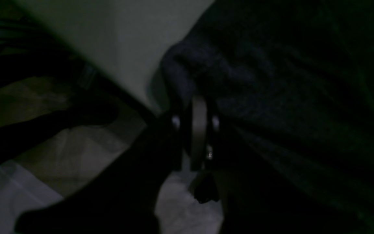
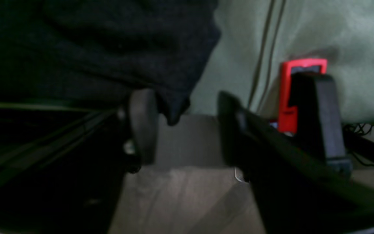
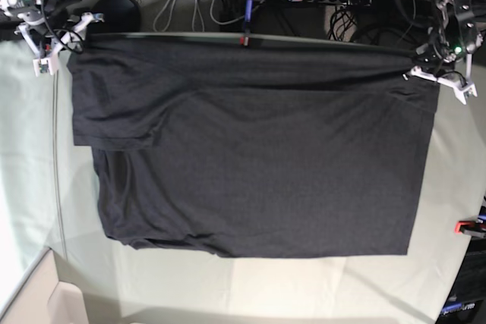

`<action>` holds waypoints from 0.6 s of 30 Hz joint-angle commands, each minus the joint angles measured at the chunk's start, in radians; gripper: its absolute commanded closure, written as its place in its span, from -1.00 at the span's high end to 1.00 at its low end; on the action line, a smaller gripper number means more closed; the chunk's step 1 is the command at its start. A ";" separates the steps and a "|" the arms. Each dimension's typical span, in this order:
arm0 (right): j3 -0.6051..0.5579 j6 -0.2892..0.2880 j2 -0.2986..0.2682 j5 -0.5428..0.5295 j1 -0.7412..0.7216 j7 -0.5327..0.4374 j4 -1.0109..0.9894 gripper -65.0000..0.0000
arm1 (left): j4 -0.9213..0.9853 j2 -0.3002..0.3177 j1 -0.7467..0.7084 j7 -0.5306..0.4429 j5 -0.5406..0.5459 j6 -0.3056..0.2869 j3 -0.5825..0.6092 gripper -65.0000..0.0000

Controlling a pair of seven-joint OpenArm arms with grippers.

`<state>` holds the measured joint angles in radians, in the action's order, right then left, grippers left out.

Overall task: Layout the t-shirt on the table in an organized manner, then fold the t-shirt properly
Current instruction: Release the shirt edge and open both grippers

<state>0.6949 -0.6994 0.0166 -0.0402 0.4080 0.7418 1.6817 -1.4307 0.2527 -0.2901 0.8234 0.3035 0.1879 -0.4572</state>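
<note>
The t-shirt (image 3: 250, 157) is dark grey, almost black, and soft looking, and it lies spread out flat across most of the table (image 3: 250, 286). From above it looks like one big dark block, wide from left to right. Its far edge runs straight along the far edge of the table, pulled tight between the two claws. Its near edge is straight on the right and a bit wavy and bunched at the near left corner. On the left side a sleeve (image 3: 110, 123) lies folded in over the body, and you can see its edge as a line. A few soft wrinkles run across the cloth near the far edge. No print shows on the side that faces up. The table is covered in a pale green cloth, and bare strips of it show to the left, to the right and along the near side of the shirt. A small red clamp (image 3: 465, 226) sits at the right edge of the table. The left gripper (image 1: 196, 125) is at the far right corner of the shirt, and its jaws are pinched together on a fold of the dark cloth. The right gripper (image 2: 182, 125) is at the far left corner, and its two fingers (image 2: 143, 123) stand apart with a gap between them. A corner tip of the shirt hangs in that gap, but the fingers are not squeezing it.
</note>
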 commanded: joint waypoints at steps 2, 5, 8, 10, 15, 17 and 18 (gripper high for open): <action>0.007 0.001 -0.011 -0.011 -0.001 -0.014 0.048 0.10 | -0.015 0.017 -0.004 0.007 0.003 0.005 -0.002 -0.97; 0.007 0.001 -0.010 -0.011 -0.001 -0.012 0.084 0.12 | -0.015 0.017 -0.007 0.007 0.003 0.005 -0.002 -0.77; 0.007 0.001 -0.010 -0.011 -0.001 -0.011 0.100 0.12 | -0.017 0.013 -0.010 0.007 0.003 0.005 -0.008 -0.37; 0.007 0.001 -0.010 -0.011 -0.004 -0.011 0.100 0.12 | -0.020 0.013 -0.016 0.007 0.003 0.005 -0.010 -0.08; 0.009 0.001 -0.010 -0.011 -0.022 -0.009 0.102 0.12 | -0.150 0.010 -0.067 0.007 0.003 0.005 -0.010 0.44; 0.035 0.001 -0.010 -0.011 -0.048 -0.005 0.103 0.12 | -0.241 0.010 -0.090 0.007 0.003 0.005 -0.010 0.54; 0.059 0.001 -0.010 -0.011 -0.060 -0.003 0.103 0.12 | -0.289 0.010 -0.096 0.007 0.003 0.005 -0.010 0.55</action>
<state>0.7498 -0.7013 0.0193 -0.0410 0.3485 0.7582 1.7641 -1.7016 0.2489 -0.3885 0.8463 0.3092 0.1932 -0.4622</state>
